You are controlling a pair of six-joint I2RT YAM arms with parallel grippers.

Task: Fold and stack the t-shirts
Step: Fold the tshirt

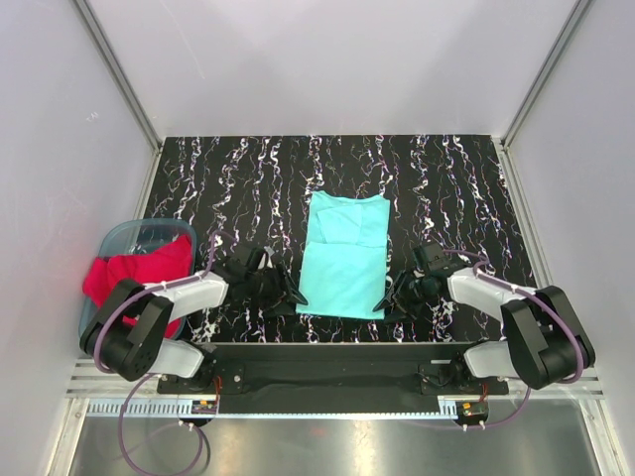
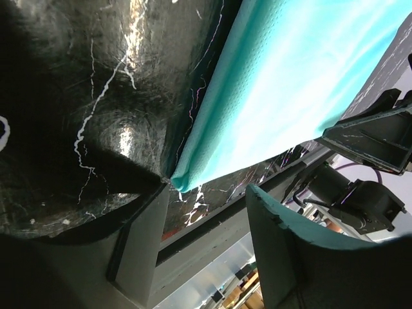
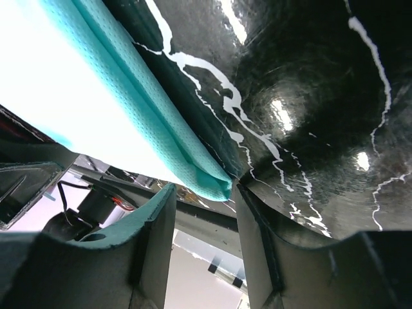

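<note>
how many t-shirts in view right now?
2. The teal t-shirt lies folded in the middle of the table; the red t-shirt spills over the tub at left. More could be hidden inside it.

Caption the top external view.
Left gripper and right gripper open at near corners of teal t-shirt; red t-shirt in tub.

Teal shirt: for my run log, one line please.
teal shirt: folded, flat | left hand: open, near-left corner | right hand: open, near-right corner | red shirt: in tub
</note>
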